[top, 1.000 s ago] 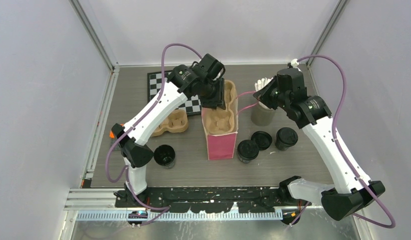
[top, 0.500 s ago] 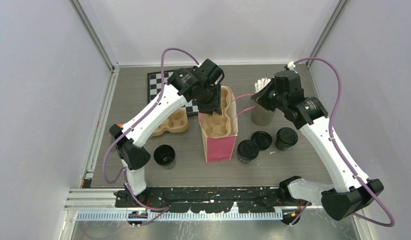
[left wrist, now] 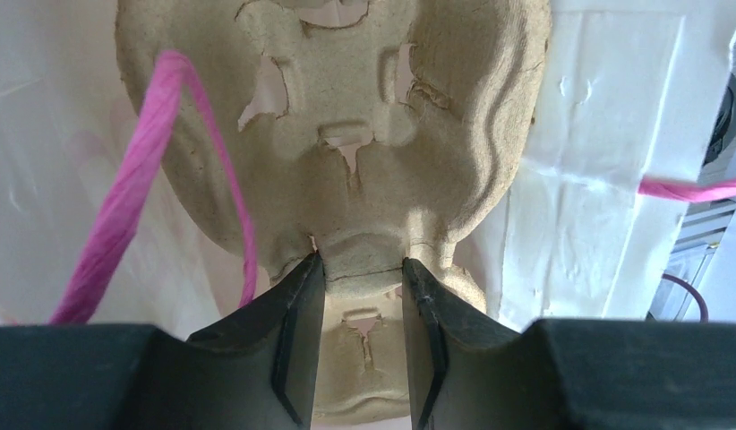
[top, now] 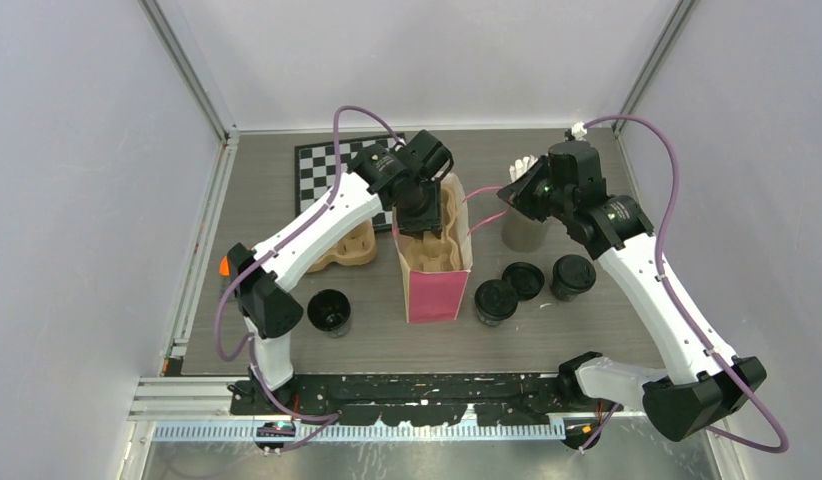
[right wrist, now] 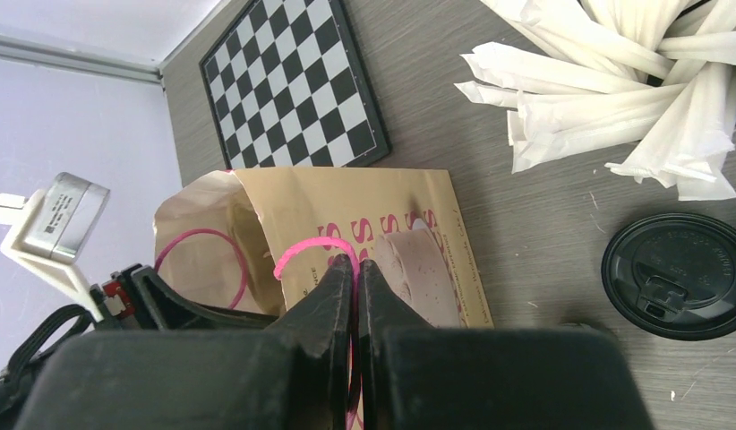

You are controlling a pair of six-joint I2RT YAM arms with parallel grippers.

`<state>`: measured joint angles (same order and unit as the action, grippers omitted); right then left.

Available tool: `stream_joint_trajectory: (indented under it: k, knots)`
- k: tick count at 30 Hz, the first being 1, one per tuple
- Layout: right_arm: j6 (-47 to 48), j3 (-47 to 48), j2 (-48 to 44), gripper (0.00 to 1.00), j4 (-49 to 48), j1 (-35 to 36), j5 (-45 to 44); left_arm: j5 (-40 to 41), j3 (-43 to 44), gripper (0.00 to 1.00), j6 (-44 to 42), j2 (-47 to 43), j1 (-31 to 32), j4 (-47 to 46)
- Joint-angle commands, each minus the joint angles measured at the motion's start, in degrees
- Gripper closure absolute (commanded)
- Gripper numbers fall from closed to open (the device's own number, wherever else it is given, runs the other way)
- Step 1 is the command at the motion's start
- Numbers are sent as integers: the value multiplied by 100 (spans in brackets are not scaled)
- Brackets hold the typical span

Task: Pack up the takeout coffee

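A black cup (top: 329, 310) stands open, left of the pink paper bag (top: 434, 295). Right of the bag are a lidded black cup (top: 572, 277), a second lidded black cup (top: 496, 300) and a loose black lid (top: 524, 280). My left gripper (top: 419, 208) is over the bag's mouth, shut on the middle ridge of a brown pulp tray (left wrist: 346, 134) that hangs partly inside the bag; the left wrist view shows the jaws (left wrist: 360, 269) pinching it. My right gripper (right wrist: 355, 262) is shut on a pink bag handle (right wrist: 302, 246), holding it out to the right.
A second pulp tray (top: 347, 245) lies left of the bag. A grey cup of white wrapped sticks (top: 525, 225) stands under my right wrist, close to the bag. A chessboard (top: 332, 165) lies at the back. Grey walls close in both sides.
My left gripper has carried the tray down, deeper into the bag's mouth. The bag has shifted slightly left. My right gripper has kept its hold on the handle.
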<state>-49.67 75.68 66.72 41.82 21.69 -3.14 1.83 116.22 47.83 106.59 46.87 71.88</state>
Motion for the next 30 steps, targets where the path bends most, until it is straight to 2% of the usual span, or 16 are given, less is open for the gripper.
stream_joint_trajectory:
  k: [1,17,19,21,30]
  knots:
    - [107,4,-166,99,-333,41,99,173,-10,74,73,60,15,-112]
    - [387,-45,-109,98,-393,47,167,223,-186,71,144,84,49,134]
    - [390,-80,-116,98,-432,49,198,230,-200,69,176,54,65,151]
    - [421,-85,-115,98,-423,50,171,223,-279,62,191,17,80,108]
    - [446,-123,-103,97,-446,54,190,264,-268,55,133,-25,85,187]
